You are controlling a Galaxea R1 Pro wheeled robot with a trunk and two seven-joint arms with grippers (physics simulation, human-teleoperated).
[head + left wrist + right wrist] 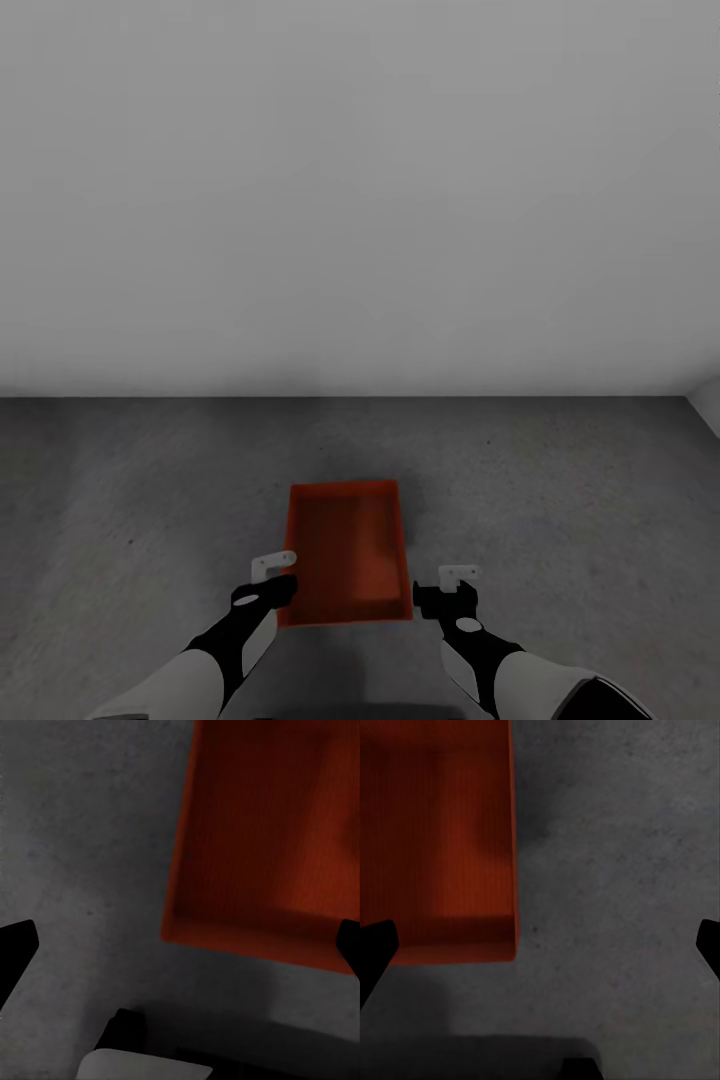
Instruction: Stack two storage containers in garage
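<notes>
Orange-red open-top container [345, 550] sits upright on grey concrete floor [560, 500], seemingly empty.

One storage container [345, 550] apparently, two grippers, left [272, 566] and right [459, 578], on the floor [560, 480].

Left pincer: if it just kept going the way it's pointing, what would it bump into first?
Probably the floor just beside the bin; its near corner lies close, so depth is uncertain.

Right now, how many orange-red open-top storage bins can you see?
1. The orange-red rectangular open-top bin sits on the dark grey concrete floor, between the left gripper and right gripper. A second may be out of frame.
</notes>
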